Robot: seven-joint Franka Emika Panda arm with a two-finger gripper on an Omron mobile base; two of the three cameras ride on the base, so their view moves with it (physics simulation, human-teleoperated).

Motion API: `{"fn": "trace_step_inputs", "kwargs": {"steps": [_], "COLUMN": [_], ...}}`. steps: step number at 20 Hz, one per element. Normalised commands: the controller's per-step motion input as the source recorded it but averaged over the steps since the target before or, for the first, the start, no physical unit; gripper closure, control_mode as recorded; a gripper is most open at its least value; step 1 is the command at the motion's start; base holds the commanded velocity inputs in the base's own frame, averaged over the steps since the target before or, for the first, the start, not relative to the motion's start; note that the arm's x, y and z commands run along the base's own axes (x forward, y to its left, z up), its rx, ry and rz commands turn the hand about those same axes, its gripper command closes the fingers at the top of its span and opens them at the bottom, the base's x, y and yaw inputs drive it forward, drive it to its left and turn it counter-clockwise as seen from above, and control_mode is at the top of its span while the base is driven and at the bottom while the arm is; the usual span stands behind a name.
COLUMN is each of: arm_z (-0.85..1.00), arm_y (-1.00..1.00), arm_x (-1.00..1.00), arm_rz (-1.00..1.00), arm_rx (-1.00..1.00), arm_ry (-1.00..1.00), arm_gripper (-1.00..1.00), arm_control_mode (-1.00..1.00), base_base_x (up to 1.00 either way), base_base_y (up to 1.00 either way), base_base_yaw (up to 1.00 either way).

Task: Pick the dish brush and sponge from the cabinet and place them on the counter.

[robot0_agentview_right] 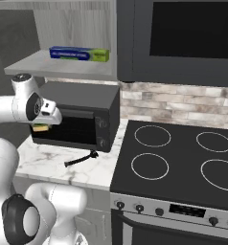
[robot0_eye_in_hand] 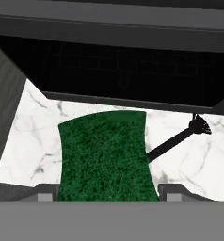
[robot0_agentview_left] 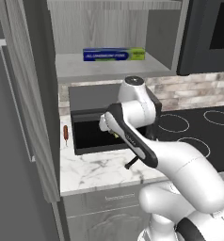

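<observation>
My gripper [robot0_eye_in_hand: 107, 194] is shut on the sponge [robot0_eye_in_hand: 104, 150], whose dark green top faces the hand camera between the two fingertips. From the right base view its yellow side [robot0_agentview_right: 39, 128] shows under the hand, held in the air in front of the toaster oven. The dish brush [robot0_eye_in_hand: 177, 140] lies flat on the white marble counter [robot0_eye_in_hand: 34, 136], just right of the sponge; it is a thin black stick [robot0_agentview_left: 132, 162] [robot0_agentview_right: 81, 159] with its head toward the oven. The cabinet [robot0_agentview_left: 100, 68] stands above with an open front.
A long blue-and-green box [robot0_agentview_left: 114, 54] [robot0_agentview_right: 79, 53] rests on the cabinet shelf. The black toaster oven [robot0_agentview_left: 85, 117] [robot0_agentview_right: 82, 119] fills the back of the counter. A small orange-red stick [robot0_agentview_left: 65, 132] lies left of it. The black stovetop [robot0_agentview_right: 183, 158] borders the counter on the right.
</observation>
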Motion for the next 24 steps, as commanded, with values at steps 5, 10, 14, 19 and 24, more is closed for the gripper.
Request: {"fn": "trace_step_inputs", "kwargs": {"steps": [5,10,14,19,24], "arm_z": [-0.63,-0.55,-0.57,-0.53,-0.51], "arm_y": [0.01,0.0,0.08,0.17,0.35], "arm_x": [0.18,0.23,0.0,-0.04,-0.14], "arm_rz": [0.06,0.06,0.08,0.09,0.11], "arm_rx": [-0.05,-0.04,-0.04,-0.02,0.0], "arm_ry": [0.13,0.11,0.06,0.0,0.0], "arm_gripper": [1.0,1.0,1.0,1.0,1.0], "arm_control_mode": [-1.0,-1.0,-1.0,-1.0,-1.0], "base_base_x": [0.0,0.0,0.0,0.0,0.0], "base_base_y": [0.0,0.0,0.0,0.0,0.0], "base_base_yaw": [0.0,0.0,0.0,0.0,0.0]}}
